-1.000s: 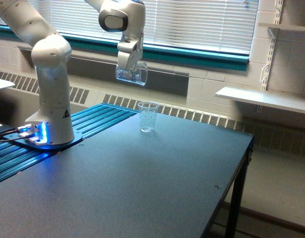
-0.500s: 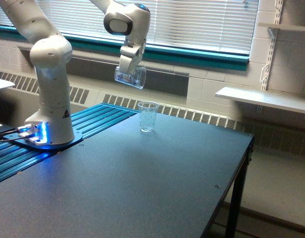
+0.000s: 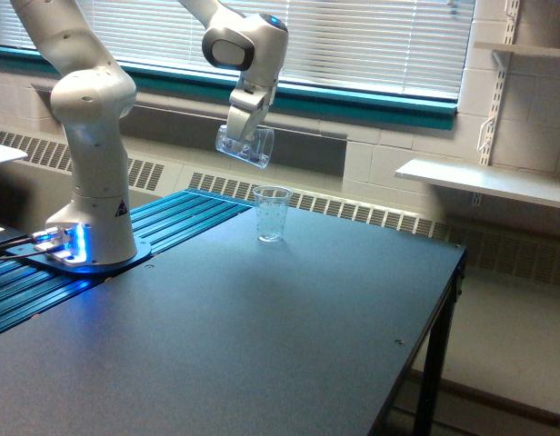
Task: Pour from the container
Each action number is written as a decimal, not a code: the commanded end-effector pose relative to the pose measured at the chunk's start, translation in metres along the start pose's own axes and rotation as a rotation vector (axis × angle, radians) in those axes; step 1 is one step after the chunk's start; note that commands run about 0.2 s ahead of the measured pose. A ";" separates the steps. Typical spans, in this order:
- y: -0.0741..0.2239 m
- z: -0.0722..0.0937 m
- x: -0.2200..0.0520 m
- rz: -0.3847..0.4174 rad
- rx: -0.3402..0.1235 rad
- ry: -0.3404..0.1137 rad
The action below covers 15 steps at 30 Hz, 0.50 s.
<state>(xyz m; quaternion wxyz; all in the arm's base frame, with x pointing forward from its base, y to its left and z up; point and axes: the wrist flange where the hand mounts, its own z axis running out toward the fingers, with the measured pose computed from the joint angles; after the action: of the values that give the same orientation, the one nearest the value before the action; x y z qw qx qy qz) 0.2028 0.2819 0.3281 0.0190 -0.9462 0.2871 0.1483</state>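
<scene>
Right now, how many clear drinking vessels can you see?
2. A mug held in the tool, tilted in the air above the table, and a plastic cup standing upright on the table just below it. None looks hidden.

Exterior view: the gripper (image 3: 245, 136) clasps the container (image 3: 245, 146), a clear mug held tilted in the air. Below the fingers (image 3: 239, 130) and slightly toward the exterior view's right, a plastic cup (image 3: 272, 213) stands upright on the dark table (image 3: 289, 345).
</scene>
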 end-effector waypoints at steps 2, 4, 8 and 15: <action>-0.006 0.001 0.005 0.009 -0.002 -0.023; -0.007 0.002 0.006 0.013 -0.003 -0.030; -0.009 0.003 0.009 0.019 -0.011 -0.031; -0.009 0.006 0.010 0.043 -0.014 -0.036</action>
<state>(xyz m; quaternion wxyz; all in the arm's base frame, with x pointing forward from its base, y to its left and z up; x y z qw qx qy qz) 0.2127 0.2832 0.3186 0.0126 -0.9392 0.3013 0.1640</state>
